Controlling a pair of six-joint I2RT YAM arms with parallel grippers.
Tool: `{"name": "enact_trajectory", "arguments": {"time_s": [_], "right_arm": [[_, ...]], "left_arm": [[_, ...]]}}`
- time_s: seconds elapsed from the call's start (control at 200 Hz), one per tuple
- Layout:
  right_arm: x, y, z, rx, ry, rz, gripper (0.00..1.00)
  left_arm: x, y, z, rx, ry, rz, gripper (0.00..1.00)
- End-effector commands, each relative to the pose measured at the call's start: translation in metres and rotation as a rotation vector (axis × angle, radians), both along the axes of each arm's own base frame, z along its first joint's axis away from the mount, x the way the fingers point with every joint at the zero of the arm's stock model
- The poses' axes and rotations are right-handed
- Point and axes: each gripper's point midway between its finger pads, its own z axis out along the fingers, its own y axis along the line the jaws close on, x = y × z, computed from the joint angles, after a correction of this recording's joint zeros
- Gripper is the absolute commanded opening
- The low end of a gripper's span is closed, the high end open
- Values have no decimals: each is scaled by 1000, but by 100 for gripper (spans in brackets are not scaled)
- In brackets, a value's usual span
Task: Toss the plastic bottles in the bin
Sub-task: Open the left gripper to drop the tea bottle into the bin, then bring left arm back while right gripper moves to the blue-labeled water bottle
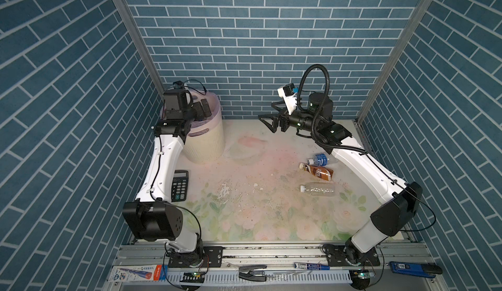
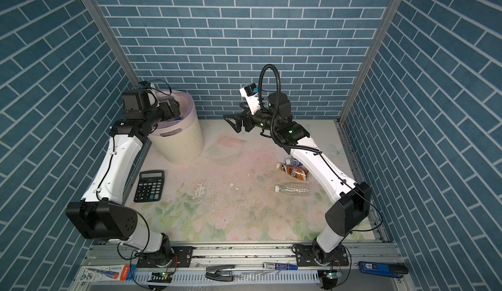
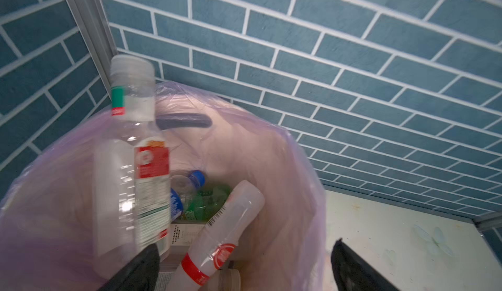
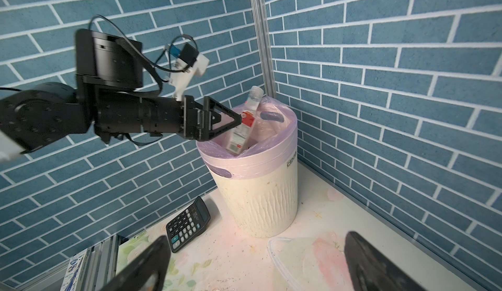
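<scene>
A floral mat [image 1: 244, 221] covers the table inside blue brick walls [image 1: 271, 31]. The bin [image 1: 206, 145] stands in the far left corner, with a calculator [image 1: 179, 185] nearer on that side. The left pincer [image 3: 244, 246] hangs over the bin mouth with its jaws spread wide. A red-label bottle [image 3: 141, 167] stands neck up, half inside the bag, just beside one finger [image 3: 135, 270]; it is blurred, so contact is unclear. More bottles lie in the bin. The right pincer [image 4: 256, 235] gapes empty in mid-air, well apart from the blue-label bottle [image 1: 322, 159], brown bottle [image 1: 317, 171] and clear bottle [image 1: 317, 189] lying on the mat's right side.
</scene>
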Motion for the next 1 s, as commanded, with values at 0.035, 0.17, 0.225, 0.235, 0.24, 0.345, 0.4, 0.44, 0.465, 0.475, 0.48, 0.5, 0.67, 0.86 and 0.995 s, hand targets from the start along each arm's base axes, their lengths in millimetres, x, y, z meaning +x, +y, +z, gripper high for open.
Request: {"name": "enact_trajectory", "arguments": {"time_s": [0.035, 0.17, 0.225, 0.235, 0.24, 0.345, 0.4, 0.44, 0.465, 0.475, 0.48, 0.5, 0.67, 0.86, 0.995], "right_arm": [[4, 3, 13, 37, 6, -10, 99], [11, 2, 7, 33, 28, -47, 99], [14, 0, 4, 28, 36, -65, 99], [15, 0, 3, 28, 37, -68, 99], [15, 0, 3, 27, 39, -70, 99], [22, -4, -3, 13, 60, -115, 99], [27, -8, -6, 3, 70, -145, 99], [30, -13, -7, -1, 76, -173, 99], [33, -16, -9, -6, 82, -189, 99], [34, -17, -10, -9, 84, -196, 99], [34, -18, -10, -9, 85, -200, 99], [37, -21, -11, -14, 91, -216, 99], [57, -53, -36, -79, 163, -374, 99], [79, -125, -83, -167, 295, -658, 99], [78, -190, -125, -224, 401, -852, 99]], "left_arm": [[-32, -20, 82, -27, -221, -70, 99], [-38, -40, 80, -45, -222, -123, 99], [-40, -49, 75, -56, -215, -143, 99], [-40, -51, 74, -57, -215, -147, 99], [-40, -52, 73, -57, -213, -149, 99], [-44, -70, 59, -73, -190, -191, 99], [-47, -82, 51, -83, -180, -217, 99], [-49, -91, 45, -89, -173, -236, 99], [-49, -96, 39, -93, -163, -248, 99], [-49, -98, 38, -95, -162, -253, 99], [-48, -99, 37, -95, -160, -253, 99], [-50, -104, 35, -101, -156, -266, 99], [-50, -141, 11, -149, -116, -339, 99], [-54, -200, -30, -172, -31, -455, 99], [-58, -239, -55, -215, 15, -536, 99]]}}
